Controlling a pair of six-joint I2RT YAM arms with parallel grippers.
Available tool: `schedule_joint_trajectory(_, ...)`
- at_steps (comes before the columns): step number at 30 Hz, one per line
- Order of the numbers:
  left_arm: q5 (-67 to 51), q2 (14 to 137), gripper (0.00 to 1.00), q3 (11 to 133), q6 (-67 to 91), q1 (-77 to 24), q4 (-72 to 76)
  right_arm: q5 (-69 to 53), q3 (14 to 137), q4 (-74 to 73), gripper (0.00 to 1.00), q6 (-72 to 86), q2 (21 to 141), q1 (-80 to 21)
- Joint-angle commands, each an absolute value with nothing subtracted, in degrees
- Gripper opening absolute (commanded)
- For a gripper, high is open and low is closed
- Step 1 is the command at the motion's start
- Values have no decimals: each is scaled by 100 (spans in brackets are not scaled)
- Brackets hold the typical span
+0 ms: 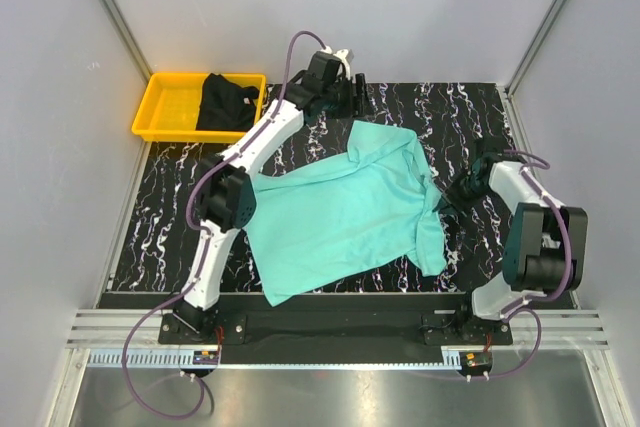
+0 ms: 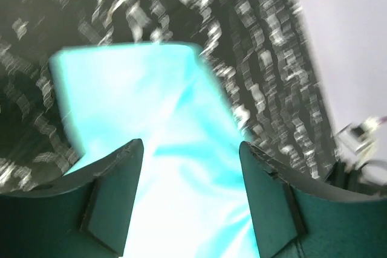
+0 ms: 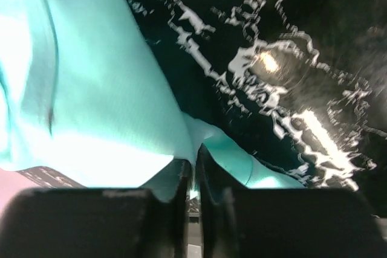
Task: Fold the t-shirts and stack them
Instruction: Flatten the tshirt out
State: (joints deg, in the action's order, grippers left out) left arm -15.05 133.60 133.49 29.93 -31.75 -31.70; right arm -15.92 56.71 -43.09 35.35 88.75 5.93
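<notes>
The turquoise-teal t-shirt (image 1: 340, 212) lies spread and rumpled on the black marbled mat, with its upper part folded over near the far edge. My left gripper (image 1: 358, 95) hovers above that far corner. In the blurred left wrist view, the left gripper (image 2: 190, 144) is open and the teal t-shirt (image 2: 157, 101) shows below the gap, with nothing in the jaws. My right gripper (image 1: 450, 197) is at the shirt's right edge. The right wrist view has the right gripper (image 3: 196, 152) shut on a pinched fold of the teal t-shirt (image 3: 91, 89). The black t-shirt (image 1: 225, 102) lies bunched in the yellow tray.
The yellow tray (image 1: 165, 112) sits on the mat's far left corner, against the left wall. The black marbled mat (image 1: 170, 217) shows bare on both sides of the teal shirt. Grey walls close in the far side and both sides.
</notes>
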Motion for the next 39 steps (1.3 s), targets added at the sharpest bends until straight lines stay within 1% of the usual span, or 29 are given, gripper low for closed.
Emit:
schedule_joint_trajectory(1, -1178, 12404, 70, 12703, 2576, -3129, -3876, -1547, 5968, -4307, 14, 3191, 9122, 712)
schedule_joint_trajectory(2, -1108, 12132, 70, 12109, 2453, -3146, -3876, -1521, 5968, -4315, 18, 3164, 9158, 755)
schedule_joint_trajectory(3, -1038, 11546, 70, 11798, 2287, -3164, -3885, -1503, 5976, -4307, 22, 3138, 9176, 791)
schedule_joint_trajectory(4, -1028, 11262, 69, 11116, 2242, -3199, -3885, -1442, 5968, -4307, 31, 3077, 9211, 843)
schedule_joint_trajectory(5, -1063, 10980, 67, 10744, 2215, -3217, -3885, -1407, 5968, -4315, 36, 3041, 9211, 861)
schedule_joint_trajectory(6, -1116, 10351, 66, 10349, 2189, -3252, -3876, -1345, 5959, -4315, 42, 3024, 9202, 870)
schedule_joint_trajectory(7, -1090, 10075, 66, 9536, 2206, -3348, -3885, -1319, 5933, -4324, 52, 2936, 9211, 879)
schedule_joint_trajectory(9, -1046, 9495, 63, 8688, 2381, -3454, -3858, -1327, 5906, -4359, 60, 2857, 9237, 879)
schedule_joint_trajectory(10, -985, 9005, 62, 8292, 2486, -3550, -3850, -1284, 5845, -4368, 61, 2839, 9229, 879)
schedule_joint_trajectory(11, -915, 8791, 62, 7522, 2600, -3586, -3745, -1205, 5819, -4377, 67, 2856, 9185, 888)
schedule_joint_trajectory(12, -949, 8589, 61, 7141, 2793, -3595, -3631, -1152, 5775, -4394, 68, 2856, 9124, 888)
schedule_joint_trajectory(13, -984, 8230, 61, 6510, 2882, -3595, -3534, -995, 5705, -4395, 71, 2874, 8975, 888)
schedule_joint_trajectory(16, -1028, 7928, 61, 5830, 3085, -3595, -3296, -844, 5686, -4447, 75, 2857, 8624, 896)
schedule_joint_trajectory(18, -897, 7866, 61, 5687, 3216, -3595, -3235, -1158, 5643, -4587, 79, 2856, 8473, 888)
schedule_joint_trajectory(20, -853, 8014, 58, 5590, 3278, -3586, -3156, -1431, 5512, -4614, 87, 2918, 8236, 888)
schedule_joint_trajectory(21, -861, 8094, 56, 5599, 3304, -3577, -3129, -1676, 5354, -4597, 97, 2874, 8148, 870)
schedule_joint_trajectory(22, -861, 8217, 56, 5633, 3305, -3577, -3112, -1748, 5266, -4571, 100, 2717, 8043, 827)
schedule_joint_trajectory(24, -826, 8542, 56, 5669, 3305, -3534, -3076, -1618, 5081, -4649, 100, 2611, 7963, 721)
schedule_joint_trajectory(30, -1019, 9507, 49, 5976, 3042, -3121, -3006, -1450, 4896, -4843, 98, 2882, 7691, 378)
schedule_joint_trajectory(31, -1046, 9658, 47, 6124, 2998, -3068, -3006, -1502, 4869, -4851, 91, 2987, 7664, 334)
schedule_joint_trajectory(32, -1055, 9964, 37, 6317, 2867, -3006, -3015, -1633, 4817, -4834, 87, 3058, 7655, 325)
schedule_joint_trajectory(33, -1072, 9967, 34, 6319, 2804, -2971, -3032, -1670, 4816, -4843, 86, 3059, 7655, 299)
schedule_joint_trajectory(37, -1151, 10843, 33, 6854, 2751, -2830, -3050, -1679, 4799, -4913, 83, 3094, 7603, 202)
schedule_joint_trajectory(38, -1212, 11002, 33, 6942, 2742, -2813, -3041, -1687, 4799, -4957, 73, 3076, 7603, 193)
schedule_joint_trajectory(39, -1248, 11126, 33, 7039, 2733, -2752, -3050, -1714, 4790, -4983, 68, 3076, 7611, 193)
